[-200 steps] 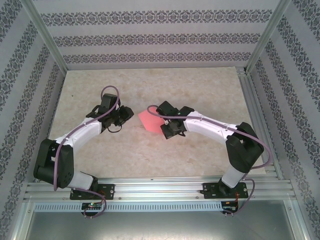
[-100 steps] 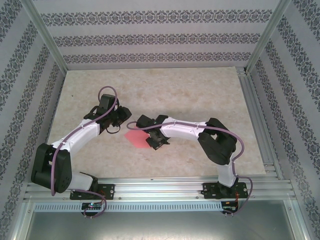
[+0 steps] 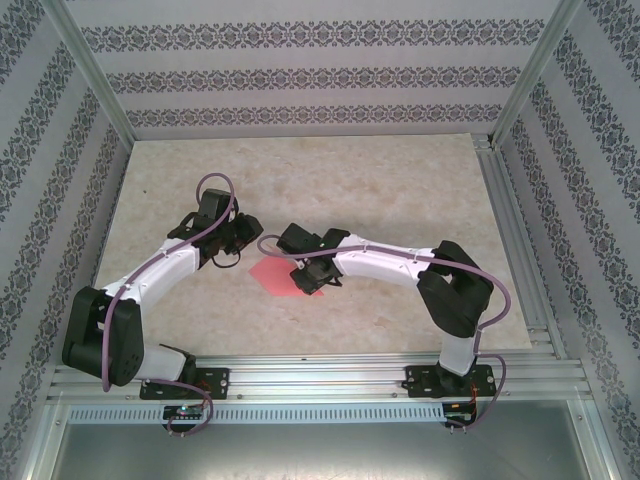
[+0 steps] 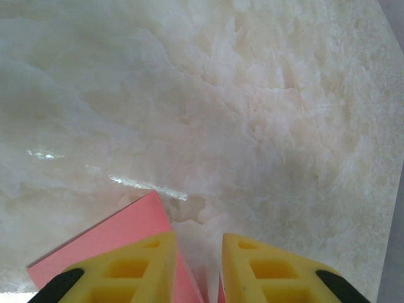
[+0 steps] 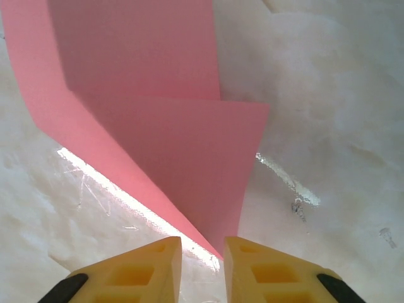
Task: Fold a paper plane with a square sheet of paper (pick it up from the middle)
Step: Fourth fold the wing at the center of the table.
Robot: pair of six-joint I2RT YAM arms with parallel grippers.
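One crease shows at wrist range; right fingers part open over paper, left fingers unclear.

Pink-red paper; right pincer with yellow fingers; cream marbled table; grey floral-striped walls.

Pink paper at the right gripper (left gripper just beside), marbled table beneath.
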